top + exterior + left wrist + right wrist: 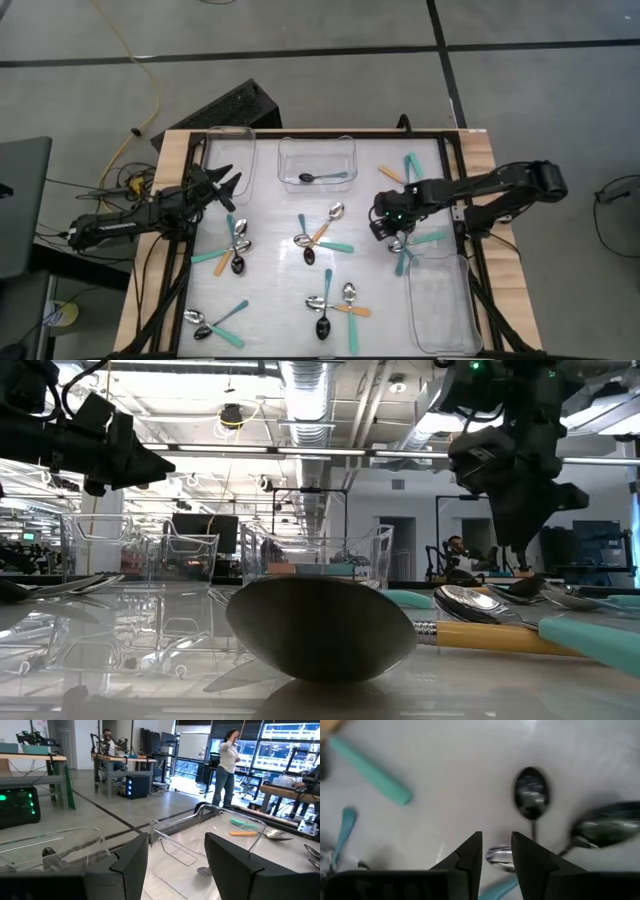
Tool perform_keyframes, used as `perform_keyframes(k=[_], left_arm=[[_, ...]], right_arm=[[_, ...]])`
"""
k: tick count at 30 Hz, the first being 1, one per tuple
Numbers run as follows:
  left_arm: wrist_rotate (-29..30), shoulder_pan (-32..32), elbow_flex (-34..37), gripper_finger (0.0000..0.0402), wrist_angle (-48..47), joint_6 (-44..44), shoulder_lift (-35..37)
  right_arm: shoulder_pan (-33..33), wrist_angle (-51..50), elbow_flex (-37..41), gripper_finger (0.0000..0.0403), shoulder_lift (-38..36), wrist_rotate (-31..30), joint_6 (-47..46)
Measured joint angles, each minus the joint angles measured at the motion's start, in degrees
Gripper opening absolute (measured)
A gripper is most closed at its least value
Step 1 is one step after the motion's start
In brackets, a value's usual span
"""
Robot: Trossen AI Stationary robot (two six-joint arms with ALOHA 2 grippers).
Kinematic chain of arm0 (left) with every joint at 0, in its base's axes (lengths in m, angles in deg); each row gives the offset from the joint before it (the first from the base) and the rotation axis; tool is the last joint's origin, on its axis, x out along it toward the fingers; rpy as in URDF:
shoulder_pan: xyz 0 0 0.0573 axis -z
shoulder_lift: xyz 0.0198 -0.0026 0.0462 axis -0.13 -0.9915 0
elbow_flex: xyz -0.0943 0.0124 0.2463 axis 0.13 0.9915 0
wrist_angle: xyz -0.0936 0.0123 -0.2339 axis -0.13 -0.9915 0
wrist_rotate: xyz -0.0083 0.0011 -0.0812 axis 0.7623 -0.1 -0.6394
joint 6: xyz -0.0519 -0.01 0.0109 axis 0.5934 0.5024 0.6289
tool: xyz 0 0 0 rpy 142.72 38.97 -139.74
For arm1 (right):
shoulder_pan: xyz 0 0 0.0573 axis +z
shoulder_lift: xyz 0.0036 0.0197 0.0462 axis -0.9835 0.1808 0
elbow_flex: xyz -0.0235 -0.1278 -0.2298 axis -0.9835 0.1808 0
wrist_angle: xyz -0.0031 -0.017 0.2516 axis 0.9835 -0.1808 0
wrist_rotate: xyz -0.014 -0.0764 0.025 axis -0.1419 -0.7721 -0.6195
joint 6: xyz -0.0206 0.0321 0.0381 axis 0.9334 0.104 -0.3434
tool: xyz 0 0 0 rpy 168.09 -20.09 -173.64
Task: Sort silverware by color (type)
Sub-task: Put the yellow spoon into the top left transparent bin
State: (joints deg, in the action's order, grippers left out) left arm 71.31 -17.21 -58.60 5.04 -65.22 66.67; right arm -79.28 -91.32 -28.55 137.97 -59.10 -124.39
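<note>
High view: right gripper (pixel 397 237) low over spoons (pixel 402 243) (fingers narrowly parted), left gripper (pixel 232 187) wide.

Spoons (pixel 322 238) show teal, orange and blue handles (bowls silver or dark).

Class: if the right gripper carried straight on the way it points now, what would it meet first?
Likely the shiny spoon bowl lying between the fingers of the right gripper, which points down at the table; depth is unclear.

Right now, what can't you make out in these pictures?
- Right wrist view: the right gripper fingers cover most of a spoon bowl; contact unclear.
- High view: the same gripper hides spoons beneath it.
- Low view: a big spoon bowl blocks the table's middle.
</note>
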Motion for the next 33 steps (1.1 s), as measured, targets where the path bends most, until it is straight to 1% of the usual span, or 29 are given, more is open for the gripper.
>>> perform_keyframes(k=[3,5,6,9,10,11,14,17,19,22,24,28,33], left_arm=[[0.0,0.0,0.0,0.0183,0.0,0.0,0.0],[-1.8,0.0,0.0,0.0183,0.0,0.5,0.0],[-4.5,0.0,0.0,0.0183,0.0,0.5,0.0],[-18.3,0.1,0.0,0.0183,0.3,-1.2,-0.4],[-21.2,0.1,0.0,0.0183,0.7,-1.2,-0.9],[-22.8,0.1,-0.1,0.0183,0.7,-1.0,-1.4],[-23.5,0.1,-3.2,0.0183,-1.8,-0.6,-5.3],[-23.4,0.2,-10.0,0.0183,-9.7,0.3,-11.3],[-22.8,0.2,-14.7,0.0183,-16.0,2.6,-15.8],[-23.4,0.2,-19.9,0.0183,-22.1,6.5,-22.6],[-23.4,0.2,-22.1,0.0183,-25.0,8.9,-26.7],[-24.9,0.2,-24.6,0.0183,-23.1,10.3,-34.5],[-25.2,1.0,-25.2,0.0183,-16.4,11.3,-43.4]], right_arm=[[0.5,4.5,0.0,0.0127,1.9,0.2,3.3],[0.5,7.7,0.0,0.0127,2.8,0.2,6.4],[0.5,9.7,0.0,0.0127,3.2,0.3,8.0],[0.9,14.9,0.0,0.0127,3.5,0.5,12.8],[0.9,16.7,0.0,0.0127,3.6,0.7,14.3],[0.9,18.8,0.0,0.0127,3.6,0.8,15.8],[0.9,21.6,0.0,0.0127,3.3,0.8,19.6],[0.6,23.5,-0.1,0.0127,3.3,0.8,22.6],[0.2,24.0,0.0,0.0127,3.3,0.8,24.7],[-0.8,24.3,0.0,0.0127,3.3,0.3,28.4],[-1.8,24.8,0.0,0.0127,3.4,-0.3,31.0],[-3.1,25.5,0.0,0.0127,3.4,-0.4,35.6],[-3.4,25.2,0.0,0.0127,3.4,-0.3,41.6]])
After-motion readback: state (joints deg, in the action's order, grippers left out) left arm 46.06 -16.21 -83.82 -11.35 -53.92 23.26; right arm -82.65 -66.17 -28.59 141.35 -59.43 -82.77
